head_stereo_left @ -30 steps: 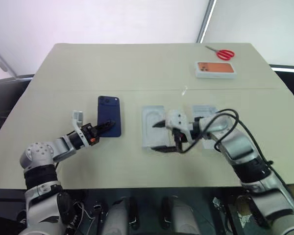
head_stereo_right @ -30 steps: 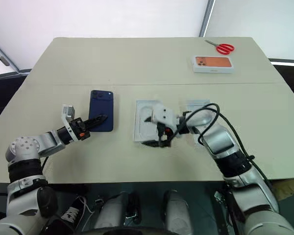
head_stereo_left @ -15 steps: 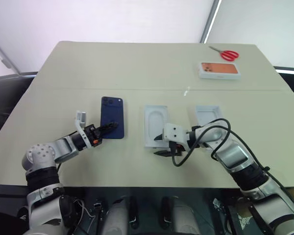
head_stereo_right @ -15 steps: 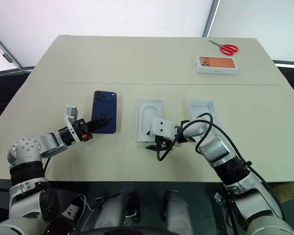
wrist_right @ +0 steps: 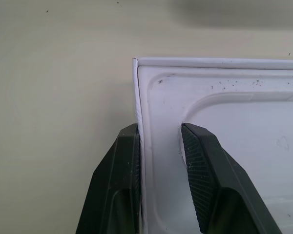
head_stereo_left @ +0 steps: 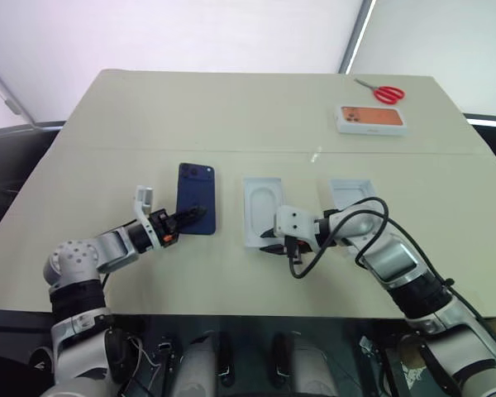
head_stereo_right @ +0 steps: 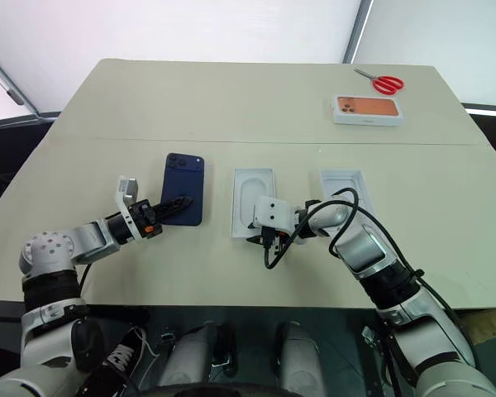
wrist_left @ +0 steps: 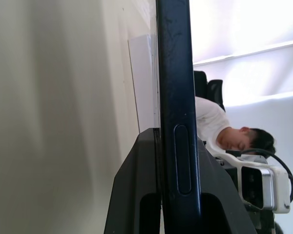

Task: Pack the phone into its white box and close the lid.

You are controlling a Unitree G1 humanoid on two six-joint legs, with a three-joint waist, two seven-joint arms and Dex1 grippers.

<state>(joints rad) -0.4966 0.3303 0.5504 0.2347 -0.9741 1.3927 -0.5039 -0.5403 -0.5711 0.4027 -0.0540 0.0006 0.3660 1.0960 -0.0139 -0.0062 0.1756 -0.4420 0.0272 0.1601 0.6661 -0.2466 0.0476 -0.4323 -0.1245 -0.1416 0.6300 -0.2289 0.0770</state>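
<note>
The right gripper (head_stereo_right: 259, 240) is covering the near end of the white box (head_stereo_right: 253, 188), and in the right wrist view the box is running off the picture's edge, so I can't tell if the outer finger (wrist_right: 121, 180) is actually touching its wall. The phone (wrist_left: 175, 87) is showing only as a thin edge in the left wrist view, getting cut off at both ends. The lid (head_stereo_right: 342, 180) is partly disappearing behind the right arm's cable.
</note>
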